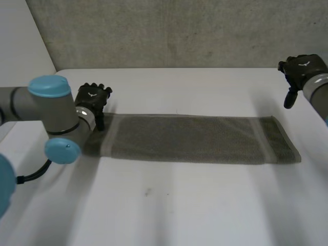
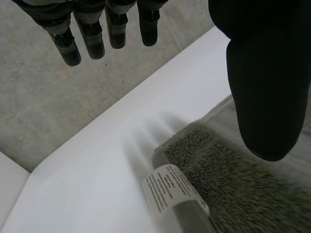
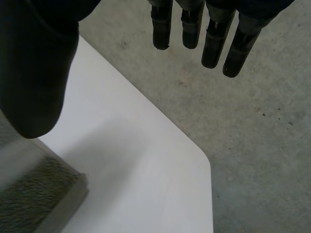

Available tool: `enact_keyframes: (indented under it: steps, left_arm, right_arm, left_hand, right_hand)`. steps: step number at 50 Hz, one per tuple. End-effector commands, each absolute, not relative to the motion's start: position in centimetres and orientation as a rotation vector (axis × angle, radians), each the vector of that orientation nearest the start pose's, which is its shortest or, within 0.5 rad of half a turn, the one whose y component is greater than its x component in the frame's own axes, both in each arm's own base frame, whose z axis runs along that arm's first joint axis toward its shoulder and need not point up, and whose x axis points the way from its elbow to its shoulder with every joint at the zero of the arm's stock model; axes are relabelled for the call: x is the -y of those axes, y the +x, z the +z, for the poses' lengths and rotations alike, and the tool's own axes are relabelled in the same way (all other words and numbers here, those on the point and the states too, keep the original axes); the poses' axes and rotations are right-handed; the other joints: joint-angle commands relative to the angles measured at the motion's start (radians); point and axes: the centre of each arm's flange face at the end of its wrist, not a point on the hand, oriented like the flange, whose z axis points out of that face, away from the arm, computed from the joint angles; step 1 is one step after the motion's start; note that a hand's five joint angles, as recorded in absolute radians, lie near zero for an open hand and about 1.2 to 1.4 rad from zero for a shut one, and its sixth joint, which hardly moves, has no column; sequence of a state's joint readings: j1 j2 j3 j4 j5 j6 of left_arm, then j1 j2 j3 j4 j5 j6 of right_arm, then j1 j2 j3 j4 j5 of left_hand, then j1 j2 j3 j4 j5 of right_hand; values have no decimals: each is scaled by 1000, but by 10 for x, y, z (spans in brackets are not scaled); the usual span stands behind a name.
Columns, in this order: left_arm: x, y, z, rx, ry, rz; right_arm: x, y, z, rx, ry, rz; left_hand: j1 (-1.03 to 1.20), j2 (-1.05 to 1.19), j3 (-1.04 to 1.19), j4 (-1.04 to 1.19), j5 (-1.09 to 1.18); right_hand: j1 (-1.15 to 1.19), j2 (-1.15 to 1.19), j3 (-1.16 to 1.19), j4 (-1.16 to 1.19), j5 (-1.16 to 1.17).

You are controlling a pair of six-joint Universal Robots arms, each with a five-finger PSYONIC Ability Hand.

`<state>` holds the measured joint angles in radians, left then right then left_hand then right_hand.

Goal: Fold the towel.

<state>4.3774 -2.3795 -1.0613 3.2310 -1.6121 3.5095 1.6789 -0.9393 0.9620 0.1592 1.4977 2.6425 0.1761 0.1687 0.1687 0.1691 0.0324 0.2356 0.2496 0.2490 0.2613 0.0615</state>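
Towel: the grey towel (image 1: 189,139) is lying flat on the white table (image 1: 169,205) as one long narrow strip, running crosswise from the left arm's side to the right arm's side.
Towel bands: a paler band (image 1: 109,136) is crossing the strip near each short end.
Towel tag: a white printed tag (image 2: 170,191) is sticking out at the towel corner next to the left hand, resting partly on the pile and partly over the towel's edge.
Left hand position: the left hand (image 1: 93,98) is hanging at the far corner of the towel's left end, with the left arm (image 1: 48,110) reaching in over the table's near-left part.
Left hand state: its fingers (image 2: 92,34) are pointing out straight over bare table past the corner, the thumb (image 2: 265,82) is standing well apart from them over the pile, and nothing is sitting between them. I cannot tell whether the thumb is touching the cloth.
Right hand position: the right hand (image 1: 302,69) is hanging near the table's far right corner, apart from the towel's right end, which is lying nearer the robot than the hand. The right arm (image 1: 318,92) is coming in from the right edge.
Right hand state: spread and relaxed, fingers straight, thumb held wide, gripping nothing.
Right wrist note: a banded towel corner is showing beside the thumb.
Surroundings: a grey concrete surface (image 1: 179,31) is rising behind the table.
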Motion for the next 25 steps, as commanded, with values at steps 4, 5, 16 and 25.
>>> enact_keyframes:
  steps: [4,5,16,25]
  left_arm:
    - [328,-249,223,-2331,596,-2106]
    - [328,-249,223,-2331,596,-2106]
    - [287,-238,311,-2362,409,-2249]
    - [256,-253,307,-2566,550,-2043]
  right_arm:
    - [356,165,243,-2426,-852,-2047]
    - [349,164,236,-2441,-852,-2024]
    - [328,156,185,-2492,-864,-1891]
    - [338,155,147,-2528,-944,-1846]
  left_hand:
    - [5,12,12,12,-26]
    - [5,12,12,12,-26]
    - [14,21,21,21,-17]
    - [2,10,10,9,-29]
  right_hand:
    - [-61,-75,-74,-87,-62]
    - [-61,-75,-74,-87,-62]
    - [-61,-75,-74,-87,-62]
    - [2,-12,-12,-24,1]
